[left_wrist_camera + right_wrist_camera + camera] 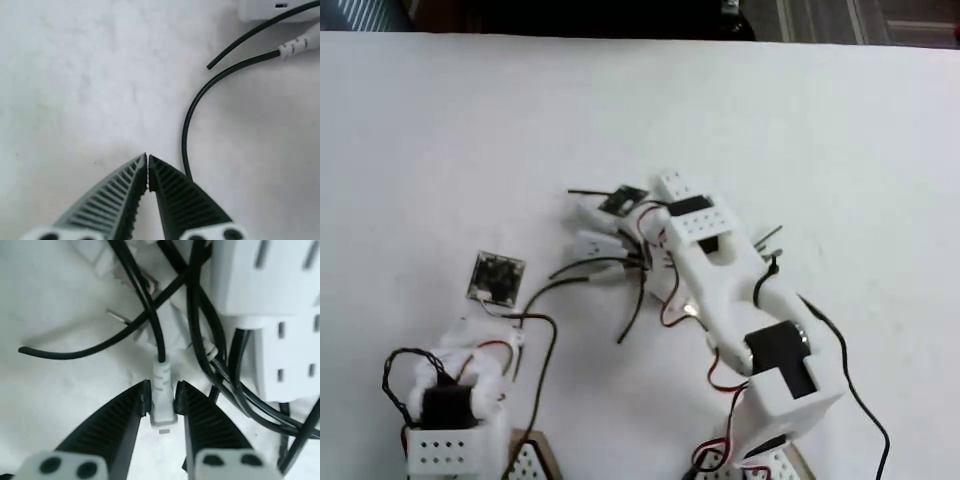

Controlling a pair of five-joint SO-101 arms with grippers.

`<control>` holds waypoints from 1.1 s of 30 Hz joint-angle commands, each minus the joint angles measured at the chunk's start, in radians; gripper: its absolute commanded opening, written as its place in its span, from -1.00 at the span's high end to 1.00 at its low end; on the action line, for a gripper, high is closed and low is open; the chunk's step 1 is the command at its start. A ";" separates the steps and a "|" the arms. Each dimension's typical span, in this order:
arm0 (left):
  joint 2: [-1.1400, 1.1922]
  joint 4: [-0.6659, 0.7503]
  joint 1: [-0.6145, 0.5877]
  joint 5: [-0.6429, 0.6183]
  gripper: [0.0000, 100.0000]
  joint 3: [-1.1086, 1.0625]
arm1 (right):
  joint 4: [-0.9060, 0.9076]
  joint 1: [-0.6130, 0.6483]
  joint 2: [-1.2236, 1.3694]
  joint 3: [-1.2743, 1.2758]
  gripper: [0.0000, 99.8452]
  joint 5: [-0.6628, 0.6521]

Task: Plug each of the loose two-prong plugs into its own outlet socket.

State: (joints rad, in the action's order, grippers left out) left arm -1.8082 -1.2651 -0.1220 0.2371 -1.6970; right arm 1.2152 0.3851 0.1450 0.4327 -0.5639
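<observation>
Now: right jaws pinching white plug (161,390), seemingly by body; left jaws pressed together.

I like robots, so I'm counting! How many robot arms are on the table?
2. The left arm sits folded at the table's near edge. The right arm stretches into the cable tangle at the middle, its gripper shut on a white plug.

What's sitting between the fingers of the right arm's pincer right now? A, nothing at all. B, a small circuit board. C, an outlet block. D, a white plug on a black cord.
D: in the right wrist view the right pincer presses both sides of a white plug, with a black cord leading out of it.
</observation>
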 commanded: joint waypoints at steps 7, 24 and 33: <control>-0.007 0.017 -0.008 0.000 0.94 0.005 | 0.012 -0.008 -0.071 -0.015 0.96 -0.011; -0.007 0.041 0.021 -0.002 0.94 0.261 | 0.315 0.002 -0.816 -0.015 0.96 0.147; -0.007 0.365 0.117 -0.009 0.94 0.339 | 0.283 0.162 -1.078 0.052 0.96 0.368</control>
State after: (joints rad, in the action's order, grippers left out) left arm -1.8113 -1.0303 -0.0468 0.2371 -1.4055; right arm 1.5497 0.4818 -0.8585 0.4618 -0.2524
